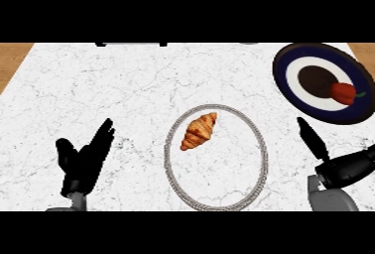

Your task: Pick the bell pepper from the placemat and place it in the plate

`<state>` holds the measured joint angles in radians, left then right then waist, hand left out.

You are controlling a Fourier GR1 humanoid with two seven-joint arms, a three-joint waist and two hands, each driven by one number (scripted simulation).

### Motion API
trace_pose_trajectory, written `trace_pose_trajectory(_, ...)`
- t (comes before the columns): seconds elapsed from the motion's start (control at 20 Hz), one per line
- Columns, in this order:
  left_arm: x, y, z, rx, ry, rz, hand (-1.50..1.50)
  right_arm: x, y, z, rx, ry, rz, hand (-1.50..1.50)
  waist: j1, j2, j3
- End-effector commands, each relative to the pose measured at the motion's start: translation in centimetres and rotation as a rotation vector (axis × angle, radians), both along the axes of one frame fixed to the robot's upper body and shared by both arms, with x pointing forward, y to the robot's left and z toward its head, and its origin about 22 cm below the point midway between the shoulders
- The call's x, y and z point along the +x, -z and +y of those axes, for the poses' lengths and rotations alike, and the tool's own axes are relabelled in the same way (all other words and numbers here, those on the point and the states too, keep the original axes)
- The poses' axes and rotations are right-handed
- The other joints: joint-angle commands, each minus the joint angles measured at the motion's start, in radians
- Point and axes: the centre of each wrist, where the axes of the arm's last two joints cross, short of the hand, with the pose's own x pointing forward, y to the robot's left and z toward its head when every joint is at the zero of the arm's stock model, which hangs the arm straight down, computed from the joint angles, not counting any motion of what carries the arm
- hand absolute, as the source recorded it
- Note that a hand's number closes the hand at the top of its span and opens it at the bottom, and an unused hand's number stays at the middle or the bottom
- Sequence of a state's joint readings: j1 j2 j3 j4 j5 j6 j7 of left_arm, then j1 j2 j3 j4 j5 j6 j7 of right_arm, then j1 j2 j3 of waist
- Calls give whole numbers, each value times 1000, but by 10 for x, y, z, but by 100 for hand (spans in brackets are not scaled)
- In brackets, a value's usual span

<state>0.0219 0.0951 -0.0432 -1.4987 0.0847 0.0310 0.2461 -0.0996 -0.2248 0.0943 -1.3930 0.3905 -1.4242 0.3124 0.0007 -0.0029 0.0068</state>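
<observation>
A red bell pepper point(344, 93) lies on the round dark blue placemat point(293, 64) with a white ring, at the far right of the counter. The plate point(258, 144), marble-coloured with a grey rim, sits in the middle and carries a croissant point(199, 131). My right hand point(345, 167) is at the lower right, below the placemat and right of the plate, open, with one straight finger point(310, 138) pointing toward the mat; it touches nothing. My left hand point(82, 158) rests open at the lower left, fingers up, apart from the plate.
The white marble counter point(110, 84) spreads across the view, with wooden surface at the far left corner point(11, 62) and far right corner. Dark objects point(132, 44) show at the back edge.
</observation>
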Motion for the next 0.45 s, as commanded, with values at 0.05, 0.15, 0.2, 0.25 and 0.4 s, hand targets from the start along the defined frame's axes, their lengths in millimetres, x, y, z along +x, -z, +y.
trace_pose_trajectory(0.05, -9, 33, 0, -4, 10, 49, 0, -22, 23, 19, 20, 7, 35, -150, -1, 4, -5)
trace_pose_trajectory(0.15, -13, 15, 4, -4, 3, 27, 0, -8, 21, 17, 20, 0, 34, -150, 3, 3, -6)
trace_pose_trajectory(0.2, -4, 9, -17, 8, 12, 35, 0, -26, 30, 16, -5, 14, 53, -150, 1, 3, -4)
trace_pose_trajectory(0.25, -9, 8, 4, 1, -7, 24, 0, -22, 18, 3, -1, -5, 34, -150, 1, 3, -6)
trace_pose_trajectory(0.4, 3, -4, -3, -5, -1, 48, 0, -10, 29, 17, 12, 16, 47, -150, 3, 3, -5)
